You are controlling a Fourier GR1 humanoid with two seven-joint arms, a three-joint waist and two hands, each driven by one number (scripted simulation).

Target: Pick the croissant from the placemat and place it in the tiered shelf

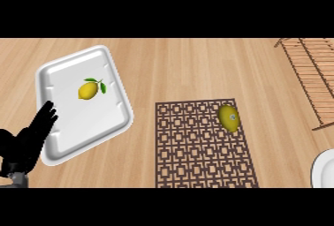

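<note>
Left hand [26, 141] rests at the lower left — fingers [46, 114] straight, raised.

Pale wood-grain counter [189, 66]. White tray [98, 119] holding a yellow lemon [88, 90] with green leaves. Dark brown placemat [199, 154], geometric lattice pattern, under a yellow-green oval fruit [228, 117]. Black hand [26, 145]. Brown slatted shelf [312, 70].

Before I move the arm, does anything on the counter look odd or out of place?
Yes: the brown patterned placemat holds an upright yellow-green oval item at its upper right edge, which doesn't look like a croissant. The right hand isn't visible.
</note>
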